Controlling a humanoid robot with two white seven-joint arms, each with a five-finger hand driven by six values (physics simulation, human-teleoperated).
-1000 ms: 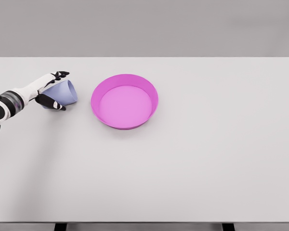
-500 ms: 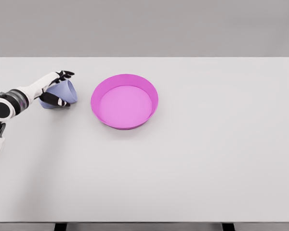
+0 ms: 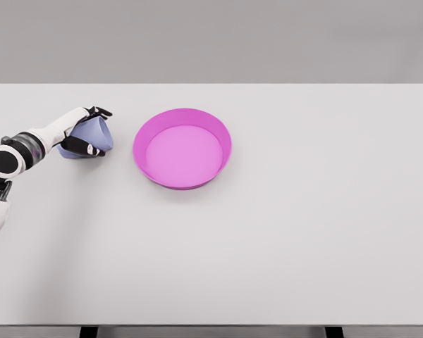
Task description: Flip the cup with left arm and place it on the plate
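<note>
I have my left hand point(image 3: 82, 134) with fingers curled around the pale blue tapered plastic cup point(image 3: 93, 134), tipped at far left, left of the round magenta plate point(image 3: 147, 134); looks light, rigid, slick, so I grip mid-wall.

One cup point(image 3: 95, 135), one plate point(image 3: 182, 148), one hand point(image 3: 81, 131) in view, all on or over one tabletop point(image 3: 282, 239).
</note>
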